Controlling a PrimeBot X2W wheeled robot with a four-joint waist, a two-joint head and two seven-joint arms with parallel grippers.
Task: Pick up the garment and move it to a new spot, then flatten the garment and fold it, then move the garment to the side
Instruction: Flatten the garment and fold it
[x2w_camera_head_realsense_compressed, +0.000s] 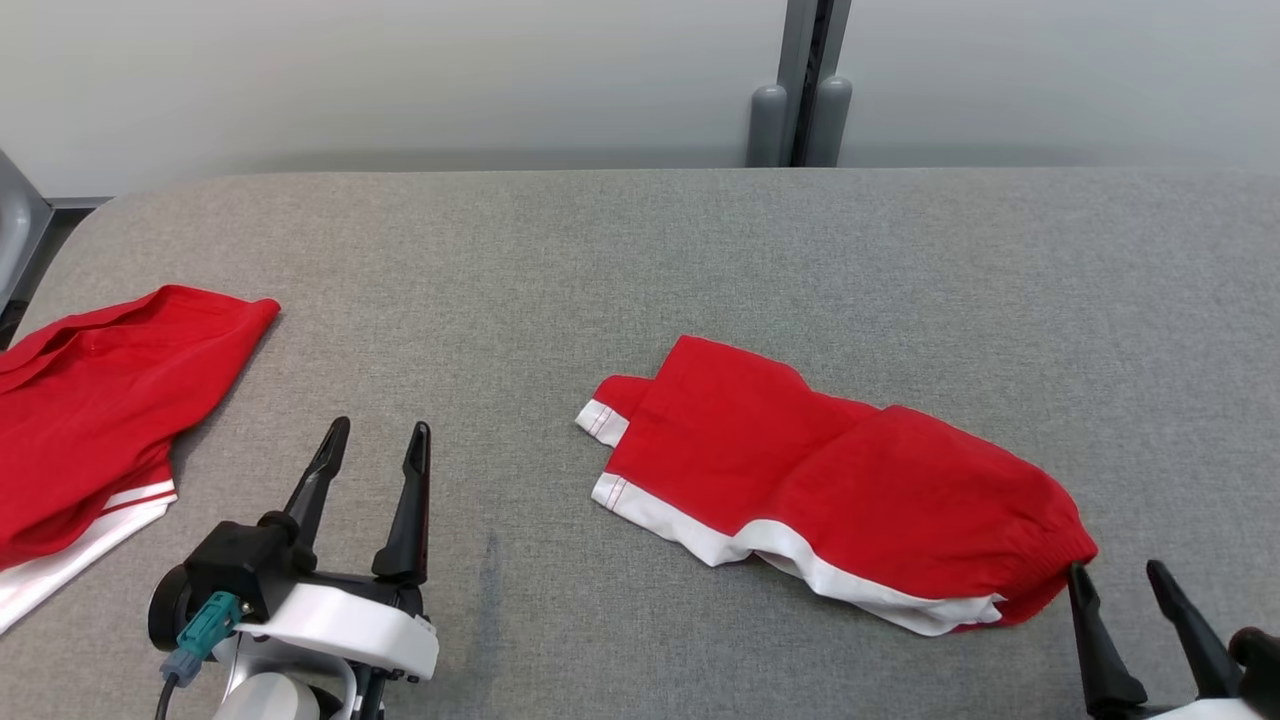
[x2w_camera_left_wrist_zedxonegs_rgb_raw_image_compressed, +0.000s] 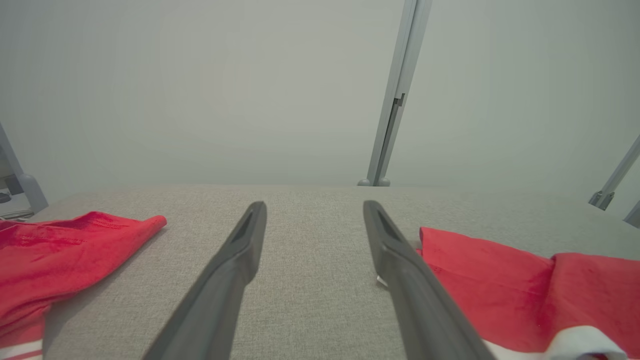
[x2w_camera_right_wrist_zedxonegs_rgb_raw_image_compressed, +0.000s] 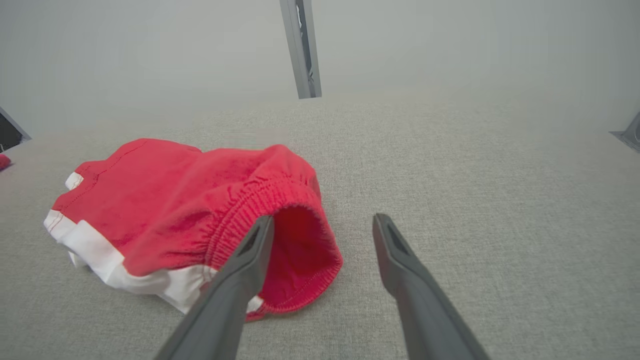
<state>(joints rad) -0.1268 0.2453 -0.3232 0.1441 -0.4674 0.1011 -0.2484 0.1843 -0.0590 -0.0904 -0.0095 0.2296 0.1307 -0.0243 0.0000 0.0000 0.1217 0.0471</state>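
1. A pair of red shorts (x2w_camera_head_realsense_compressed: 840, 480) with white trim is seen in the lower middle and right of the head view. It is laid on the grey worktop (x2w_camera_head_realsense_compressed: 640, 250).
2. The shorts are not flat. The cloth is bunched up, and the stretchy waistband (x2w_camera_right_wrist_zedxonegs_rgb_raw_image_compressed: 280, 200) at the right end is puffed up and open.
3. The right tool (x2w_camera_head_realsense_compressed: 1115, 568) is seen in the lower right corner. Its two fingers are held apart and nothing is gripped. One fingertip is right at the waistband, but whether it is touching cannot be told.
4. The left tool (x2w_camera_head_realsense_compressed: 380, 428) is seen at the lower left. Its fingers are held apart too, and nothing is gripped. It is placed over bare worktop, well apart from the shorts.
5. A second red garment (x2w_camera_head_realsense_compressed: 90, 410) is laid at the left edge of the frame. It is not touched by either tool.
6. For the shorts, the task seems to be near its start, since nothing is lifted yet.
7. The picking up, the move to a new spot, the flattening, the folding and the move to the side all seem to be left to do.
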